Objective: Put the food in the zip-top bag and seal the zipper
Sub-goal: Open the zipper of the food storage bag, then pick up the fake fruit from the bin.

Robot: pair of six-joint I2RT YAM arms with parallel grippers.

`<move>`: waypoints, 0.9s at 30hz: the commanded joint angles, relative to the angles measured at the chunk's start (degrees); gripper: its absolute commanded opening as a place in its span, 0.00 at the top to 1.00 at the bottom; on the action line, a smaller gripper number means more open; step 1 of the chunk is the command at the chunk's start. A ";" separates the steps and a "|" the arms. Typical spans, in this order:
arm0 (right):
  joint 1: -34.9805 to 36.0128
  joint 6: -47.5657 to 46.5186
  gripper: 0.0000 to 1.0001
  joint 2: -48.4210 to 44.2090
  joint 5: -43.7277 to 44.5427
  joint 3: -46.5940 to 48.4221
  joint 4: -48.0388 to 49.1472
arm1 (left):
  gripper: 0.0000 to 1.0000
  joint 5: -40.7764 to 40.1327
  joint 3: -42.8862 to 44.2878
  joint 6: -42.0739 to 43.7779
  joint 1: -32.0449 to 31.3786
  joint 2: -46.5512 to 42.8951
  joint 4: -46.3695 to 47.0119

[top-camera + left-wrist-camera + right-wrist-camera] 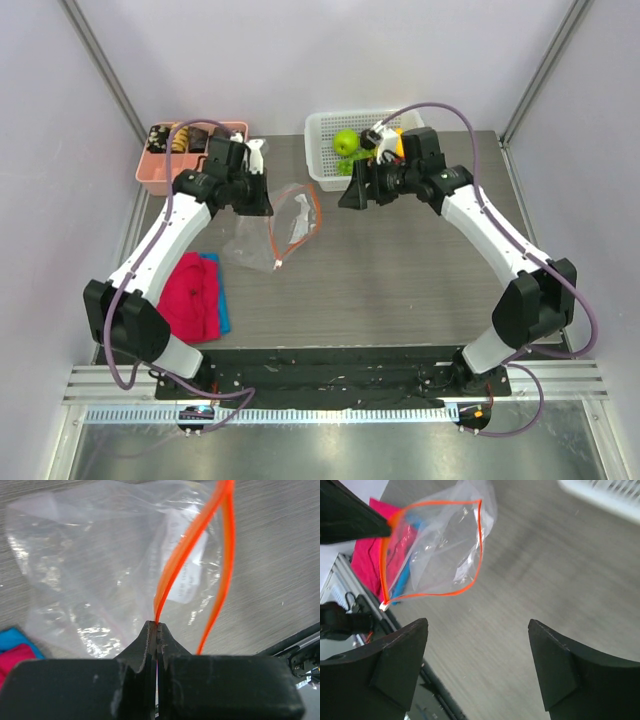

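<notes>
— At the tips of the left gripper [156, 628], what is there?
— Its two black fingers are pressed flat together on the zipper [192, 540], the thin orange strip along the mouth of the bag [95, 565]. One run of the strip goes into the pinch. The other hangs free just beside it, so the mouth stands apart.
— And the bag itself?
— Clear, crinkled plastic, shiny in places, held up by that grip over the grey table [400, 270], between the two arms. I cannot tell whether its lower end touches the table. From the right wrist the strip makes an open loop.
— Any writing?
— A white label [186, 575] shows through the plastic, but its print is too blurred to read.
— The right gripper [478, 650]?
— Fingers spread wide with nothing between them, over bare table. It is near the bag but apart from it, just in front of the white basket [318, 140].
— What is in the basket?
— A green apple [346, 141] and a yellow fruit [399, 145] partly behind the right arm.
— Elsewhere?
— A pink tray [148, 175] at the far left corner holds small brown and black pieces [165, 137]. A red-pink cloth [195, 295] lies on a blue cloth [222, 305] by the left arm.
</notes>
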 commanded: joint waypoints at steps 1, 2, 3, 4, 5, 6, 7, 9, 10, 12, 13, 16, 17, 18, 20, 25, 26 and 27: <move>-3.82 -5.25 0.12 2.28 2.68 8.63 -0.12 | 1.00 1.81 3.57 -1.99 0.11 1.71 2.64; -4.87 -5.17 0.11 4.72 3.91 10.31 -0.12 | 1.00 1.90 3.84 -2.07 0.10 2.33 2.99; -6.01 -5.08 0.09 6.40 4.45 12.07 -0.03 | 1.00 1.99 3.93 -2.16 0.10 2.59 3.17; -8.37 -4.99 0.08 7.98 5.41 15.48 -0.03 | 1.00 2.07 4.19 -2.25 0.10 2.77 3.34; -9.27 -4.90 0.08 9.30 7.86 17.17 -0.03 | 1.00 2.33 4.28 -2.42 0.10 3.21 3.61; -10.23 -5.16 0.08 12.80 9.01 18.75 -0.03 | 1.00 2.42 4.37 -2.51 0.10 3.30 3.78; -11.55 -5.43 0.08 14.23 9.89 21.73 -0.12 | 1.00 2.69 4.28 -2.69 0.10 3.30 4.04; -12.61 -6.48 0.08 18.87 13.31 24.29 -0.12 | 1.00 3.04 4.19 -2.87 0.10 3.65 4.40; -12.97 -6.83 0.08 20.64 15.16 26.74 -0.12 | 1.00 3.13 4.02 -3.04 0.10 3.74 4.49; -13.84 -7.54 0.09 23.28 19.54 28.95 -0.30 | 1.00 3.22 3.93 -3.13 0.02 3.74 4.66; -13.93 -8.06 0.09 25.82 21.05 31.14 -0.38 | 1.00 3.22 3.84 -3.13 0.10 3.82 4.84; -14.46 -9.56 0.09 29.69 24.92 34.48 -0.91 | 1.00 3.13 3.40 -3.04 0.10 3.74 5.10; -14.46 -11.13 0.09 30.67 25.80 35.11 -1.00 | 1.00 3.04 3.31 -2.87 0.10 3.74 5.19; -14.38 -11.40 0.09 31.46 26.51 36.07 -1.09 | 1.00 3.21 3.05 -2.95 0.10 3.74 5.19; -14.38 -11.93 0.09 33.91 27.83 36.87 -1.00 | 1.00 3.13 2.70 -2.95 0.10 3.56 5.71; -14.46 -11.93 0.10 38.40 28.53 38.89 -1.00 | 1.00 2.87 1.99 -2.78 0.10 3.47 6.24; -14.46 -11.93 0.09 39.45 28.62 38.98 -1.00 | 1.00 2.78 1.99 -2.60 0.10 3.56 6.33; -14.46 -12.02 0.10 39.99 28.71 39.16 -1.00 | 1.00 2.52 2.17 -2.43 0.10 3.56 6.25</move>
